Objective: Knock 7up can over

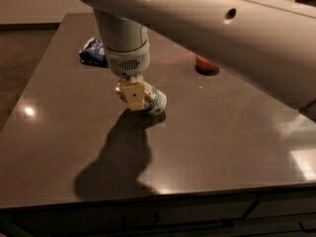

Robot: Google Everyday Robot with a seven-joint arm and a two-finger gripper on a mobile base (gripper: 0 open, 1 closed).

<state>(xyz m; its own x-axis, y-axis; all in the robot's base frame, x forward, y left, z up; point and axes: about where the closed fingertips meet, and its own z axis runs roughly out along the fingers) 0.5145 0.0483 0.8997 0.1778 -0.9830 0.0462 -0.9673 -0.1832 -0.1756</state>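
The 7up can is white with green lettering. It sits tilted on the dark table near its middle, its bottom end pointing right, and its left part is hidden behind my gripper. My gripper hangs straight down from the wrist, its tan tip right against the can's left side, low over the table. The big white arm crosses the top of the view.
A dark blue chip bag lies at the back left of the table. A red apple sits at the back right, half hidden by the arm. The table's front edge runs along the bottom, with drawers below.
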